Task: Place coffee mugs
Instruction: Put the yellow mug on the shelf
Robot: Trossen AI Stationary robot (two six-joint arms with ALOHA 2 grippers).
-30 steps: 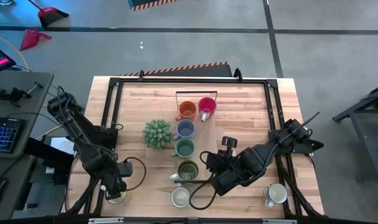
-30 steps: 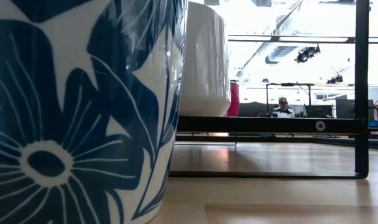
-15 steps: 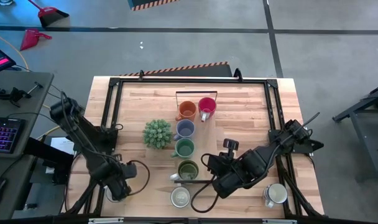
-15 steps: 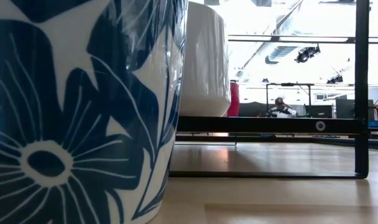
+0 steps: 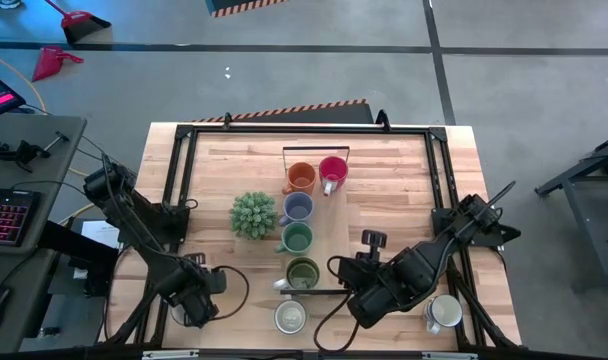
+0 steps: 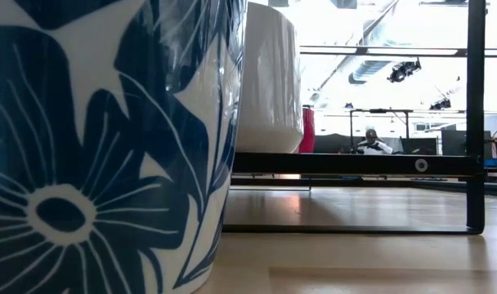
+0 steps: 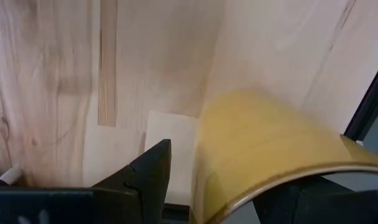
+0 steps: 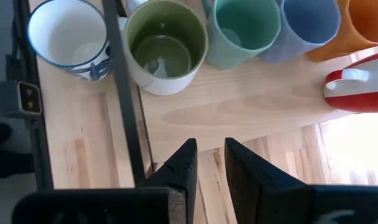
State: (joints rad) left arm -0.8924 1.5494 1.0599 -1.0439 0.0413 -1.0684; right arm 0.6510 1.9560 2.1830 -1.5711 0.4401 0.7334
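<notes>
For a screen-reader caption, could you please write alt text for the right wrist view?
The right gripper, empty, fingers slightly apart, hovers over the wooden table facing a row of mugs: white-and-blue mug, olive-green mug, teal-green mug, lavender-blue mug, orange mug.

Grey concrete floor — a desk with keyboard at left.

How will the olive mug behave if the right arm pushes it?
The olive mug looks glazed and rigid, so it would probably slide on the wood rather than tip. It stands close beside the teal mug, so a push may knock them together; it is probably chip-prone.
</notes>
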